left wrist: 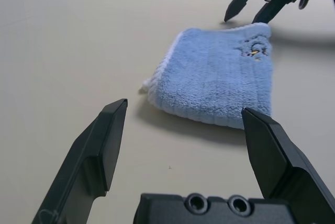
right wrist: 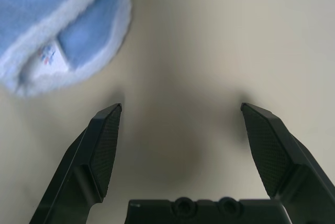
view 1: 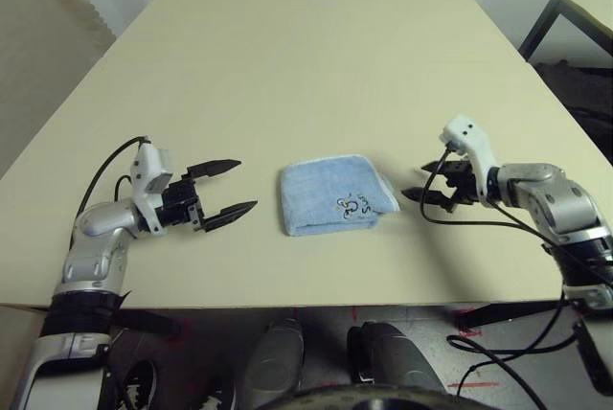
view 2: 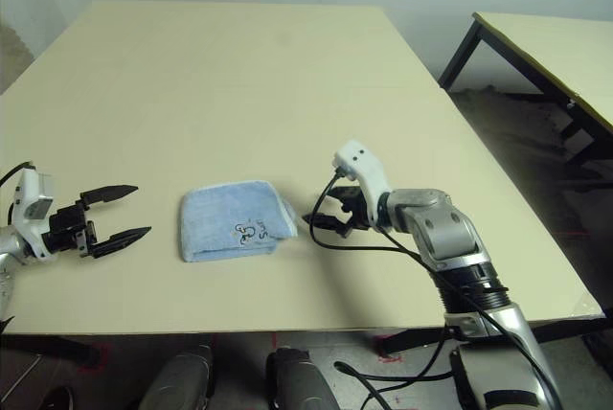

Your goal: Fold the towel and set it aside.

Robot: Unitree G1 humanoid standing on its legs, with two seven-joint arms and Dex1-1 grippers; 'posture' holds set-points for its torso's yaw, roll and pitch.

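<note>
Silver forearms, black fingers [view 1: 215,169], cables

- One towel [view 1: 335,197], light blue and folded, is lying on the tabletop.
- Two tools are showing: the left tool [view 1: 228,188] at the towel's nine o'clock, the right tool [view 1: 421,180] at its three o'clock.
- Two tabletops are showing: the main tabletop [view 1: 287,65] and a second tabletop [view 2: 556,46] at two o'clock.
</note>
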